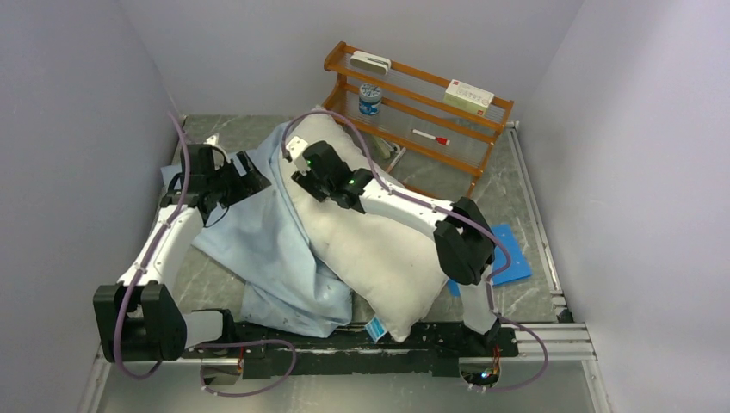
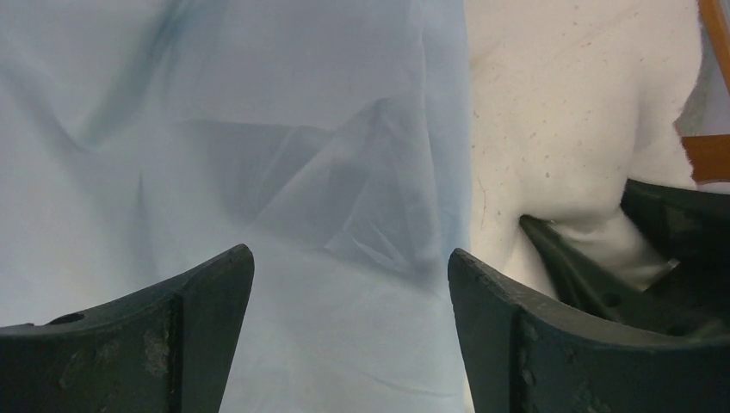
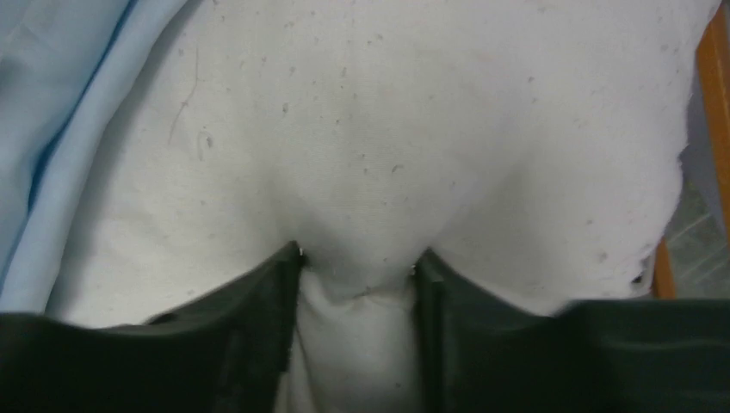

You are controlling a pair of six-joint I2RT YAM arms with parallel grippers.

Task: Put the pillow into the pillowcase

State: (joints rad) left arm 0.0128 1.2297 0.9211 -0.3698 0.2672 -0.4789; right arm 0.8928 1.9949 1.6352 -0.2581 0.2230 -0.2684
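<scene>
Right wrist view, K. notes: the right hand [image 3: 361, 262] has its jaws closed onto a pinched fold of the pillow [image 3: 387, 129]. The grip looks shallow, taking cover fabric more than filling.

M.: Agreed. On the top view the pillow [image 1: 370, 249] lies on the worktop [image 1: 525, 206] slantwise from 12 o'clock to 6 o'clock, with its tag [image 1: 376, 329] at the near end. The pillowcase [image 1: 267, 249] is crumpled along its 9 o'clock side, touching it. Nearly all of the pillow is bare, so insertion has hardly begun.

K.: The left hand [image 2: 349, 258] has its jaws wide apart with nothing between them and blue cloth just ahead. Whether the tips touch the cloth cannot be told.

M.: The case mouth is not identifiable in any view. My judgement is that the left hand should find the hem and take one layer only. Two layers would pin the opening shut.

K.: It should then lift that layer, and the right hand should steer the pinched end toward 9 o'clock, under the raised cloth.

M.: There are two risks. The thin cloth could bunch ahead of the plump corner, and the shallow pinch could slip. A slow feed is advised.
</scene>
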